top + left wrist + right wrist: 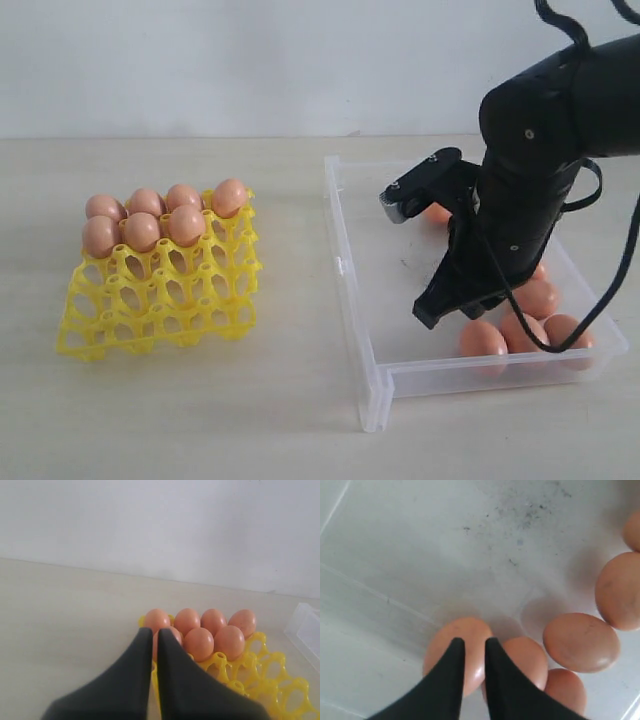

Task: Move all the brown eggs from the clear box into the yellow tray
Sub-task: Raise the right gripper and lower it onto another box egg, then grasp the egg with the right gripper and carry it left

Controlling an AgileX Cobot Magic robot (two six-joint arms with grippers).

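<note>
My right claw [474,641] hangs parted, empty, above a brown egg [435,645], five o'clock in the clear box [342,262]. Likely brittle, slippery: clasp its waist gently.

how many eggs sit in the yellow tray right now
7 eggs: four along the yellow tray's far row, three in the next row, starting from its left edge. The other cups look empty, so none seem hidden.

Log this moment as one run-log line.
right gripper: in clear box, jaws barely apart over a brown egg | left gripper: shut, facing yellow tray | tray holds seven eggs
</note>
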